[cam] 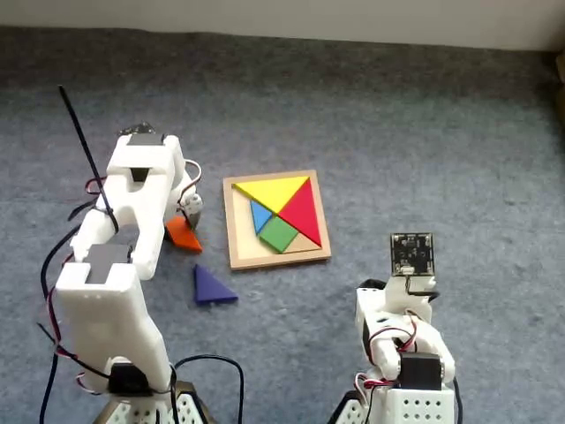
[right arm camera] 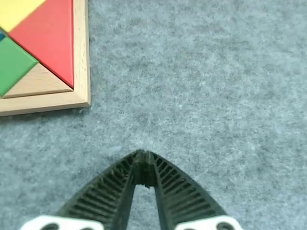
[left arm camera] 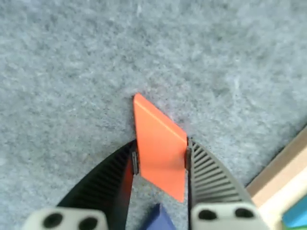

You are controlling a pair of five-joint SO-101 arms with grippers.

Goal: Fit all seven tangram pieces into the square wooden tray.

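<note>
The square wooden tray lies mid-table holding a yellow triangle, a red triangle, a blue piece and a green square. My left gripper is shut on an orange parallelogram, just left of the tray; the same orange parallelogram sits under the left arm. A dark blue triangle lies on the carpet in front of it. My right gripper is shut on nothing, over bare carpet near the tray's corner.
Grey carpet covers the table. The right arm is folded back at the front right, with a small black board on top. Cables trail from the left arm. Open carpet lies right of and behind the tray.
</note>
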